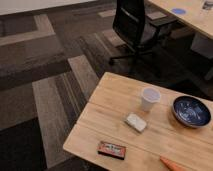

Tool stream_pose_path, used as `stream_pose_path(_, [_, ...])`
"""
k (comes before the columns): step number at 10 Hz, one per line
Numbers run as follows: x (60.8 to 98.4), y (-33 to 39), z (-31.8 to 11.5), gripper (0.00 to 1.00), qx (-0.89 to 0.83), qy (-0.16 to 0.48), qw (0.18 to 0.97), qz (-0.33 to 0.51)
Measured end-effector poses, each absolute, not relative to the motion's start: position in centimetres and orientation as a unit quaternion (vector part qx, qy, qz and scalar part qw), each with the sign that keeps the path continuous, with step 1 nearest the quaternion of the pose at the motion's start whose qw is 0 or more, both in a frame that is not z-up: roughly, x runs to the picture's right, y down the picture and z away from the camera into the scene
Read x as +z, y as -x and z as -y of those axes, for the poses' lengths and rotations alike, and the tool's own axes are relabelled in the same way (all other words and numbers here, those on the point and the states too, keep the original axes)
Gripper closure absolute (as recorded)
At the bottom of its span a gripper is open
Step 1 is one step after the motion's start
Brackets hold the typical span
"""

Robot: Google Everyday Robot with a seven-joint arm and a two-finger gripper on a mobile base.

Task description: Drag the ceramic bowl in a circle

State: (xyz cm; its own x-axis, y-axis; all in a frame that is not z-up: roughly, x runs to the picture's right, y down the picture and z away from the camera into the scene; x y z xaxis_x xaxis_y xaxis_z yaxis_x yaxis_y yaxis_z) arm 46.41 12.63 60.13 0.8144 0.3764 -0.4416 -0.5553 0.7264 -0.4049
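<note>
No text, label or number can be read anywhere. The flat red packet (111,149) on the tabletop (115,95) carries a pale printed band, but its letters are too blurred to make out. The hand is out of view, so no place can be given relative to it.

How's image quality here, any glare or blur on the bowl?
Camera view: soft throughout, lettering on the flat packet unreadable; pale sheen inside the ceramic bowl, none blown out; even lighting, faint shadows under the white cup; gripper not in view.
</note>
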Motion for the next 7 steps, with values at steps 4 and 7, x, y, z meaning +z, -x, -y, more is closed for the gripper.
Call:
stream_pose_path(4, [62.7,-39.1,-8.8,0.35,0.142,0.280,0.943,-0.111])
stream_pose_path(7, [65.8,-36.9,-4.7,0.35,0.094,0.293,0.948,-0.082])
